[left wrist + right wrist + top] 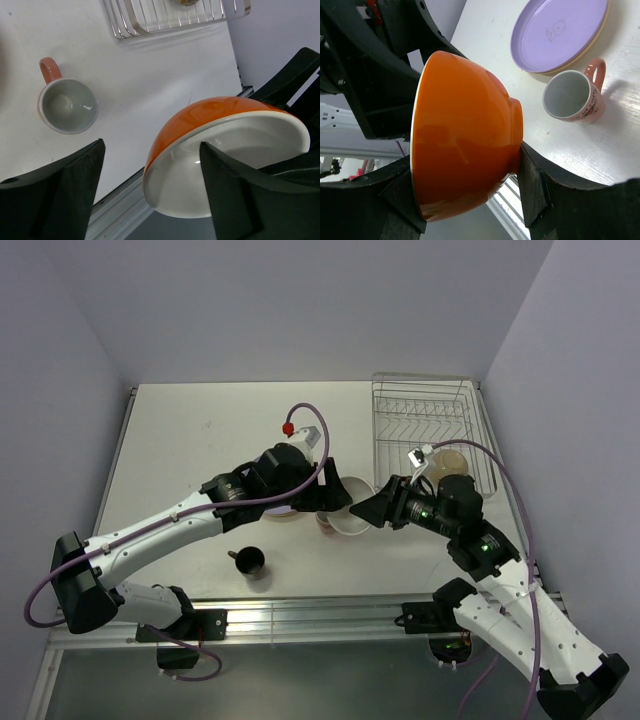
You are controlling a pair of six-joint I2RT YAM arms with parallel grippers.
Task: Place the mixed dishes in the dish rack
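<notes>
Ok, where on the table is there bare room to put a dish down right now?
The far-left table, between its left edge and the left arm, is bare; so is the far half of the dish rack. The middle is crowded: right gripper holding the orange bowl, left gripper, pink mug, black cup nearby.

White table (190, 450), pale lilac walls (300, 310), aluminium rail (310, 612) at near edge

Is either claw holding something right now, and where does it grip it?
Yes: the right gripper holds the orange bowl, tipped on its side, with one finger against its base and the other on the rim side. The left gripper is open.
</notes>
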